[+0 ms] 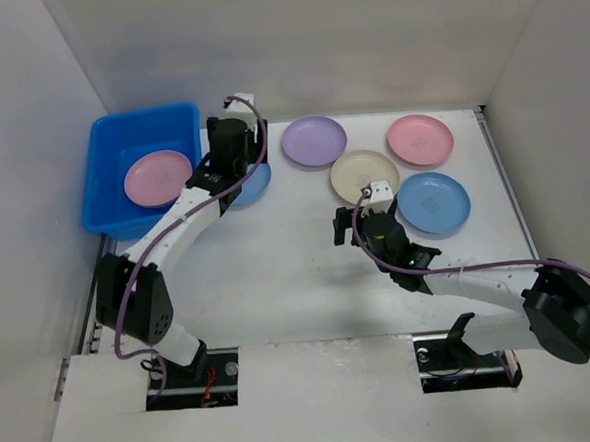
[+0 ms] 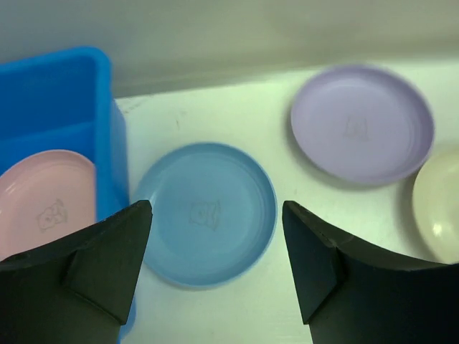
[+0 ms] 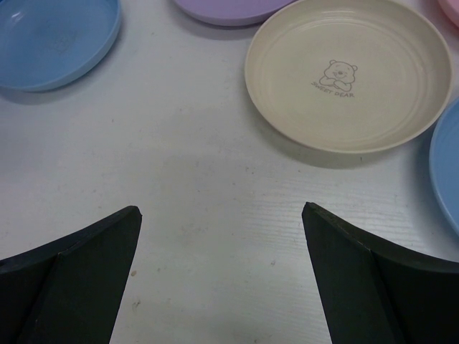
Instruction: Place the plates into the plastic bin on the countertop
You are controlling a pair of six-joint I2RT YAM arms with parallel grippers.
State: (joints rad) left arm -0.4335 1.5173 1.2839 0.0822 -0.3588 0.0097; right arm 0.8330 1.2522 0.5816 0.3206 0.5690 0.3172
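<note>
Plastic bin: bright blue, at 10 o'clock on the countertop, against the left wall.
Pink plate in the bin: lies flat on the bin floor, face up; it is the only plate inside.
Left gripper: hangs over the blue plate by the bin. Its jaws are spread and hold nothing.
Blue plate by the bin: flat on the countertop, just beside the bin's outer wall at its 3 o'clock. In the wrist view it shows through the gap between the left fingers; in the top view the arm covers part of it. Whether it touches the bin cannot be told.
Purple plate: on the countertop at 12 o'clock, at 2 o'clock from the blue plate by the bin.
Cream plate: at 4 o'clock from the purple plate and close to it, with a bear drawing at its centre.
Second pink plate: at 1 o'clock on the countertop, near the back wall.
Second blue plate: at 6 o'clock from the second pink plate, beside the cream plate.
Right gripper: jaws spread wide over bare countertop and empty, with the cream plate at its 1 o'clock.
</note>
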